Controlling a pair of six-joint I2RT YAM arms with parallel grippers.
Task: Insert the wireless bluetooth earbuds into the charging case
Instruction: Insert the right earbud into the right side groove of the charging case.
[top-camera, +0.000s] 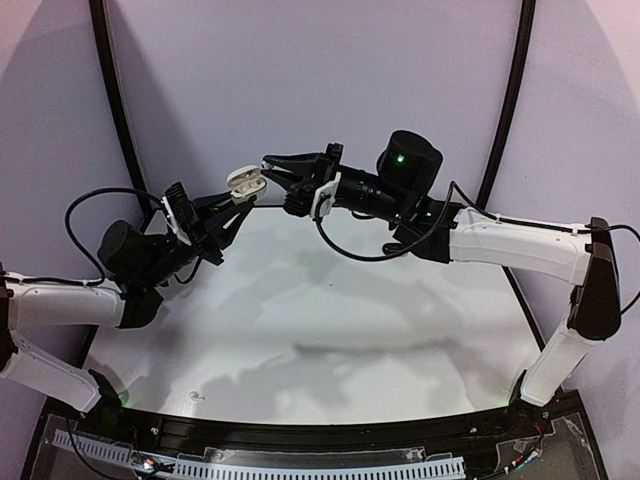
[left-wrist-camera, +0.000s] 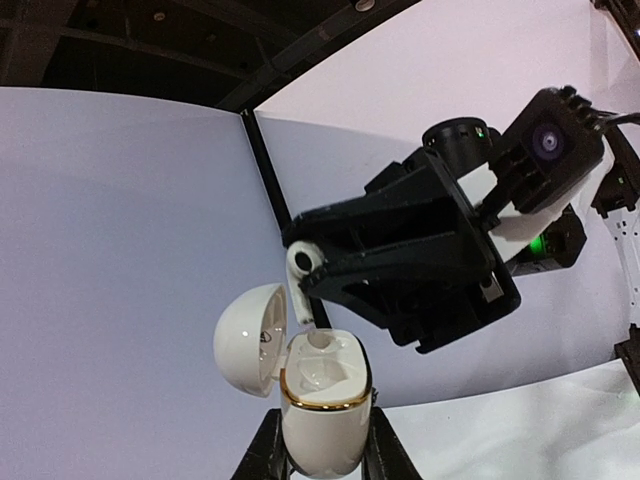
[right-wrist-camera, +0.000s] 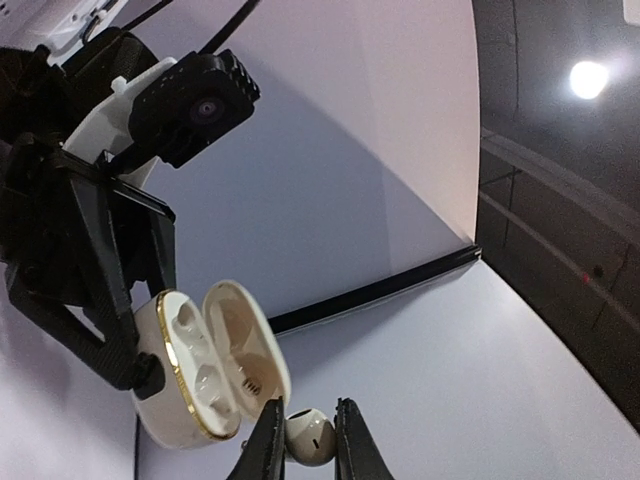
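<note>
The white charging case (left-wrist-camera: 322, 405), with a gold rim and its lid (left-wrist-camera: 245, 340) swung open to the left, stands upright in my left gripper (left-wrist-camera: 322, 445), which is shut on its lower body. Both sockets look empty in the right wrist view, where the case (right-wrist-camera: 185, 385) sits left of my fingers. My right gripper (right-wrist-camera: 307, 440) is shut on a white earbud (right-wrist-camera: 311, 436). In the left wrist view that earbud (left-wrist-camera: 300, 265) hangs stem-down just above the case's far socket. From above, the case (top-camera: 246, 181) and right gripper (top-camera: 270, 164) meet in the air over the table's back edge.
The white table (top-camera: 320, 330) lies well below both grippers. Black frame poles (top-camera: 112, 100) rise behind it against the pale backdrop. A black cable (top-camera: 345, 252) loops under the right arm.
</note>
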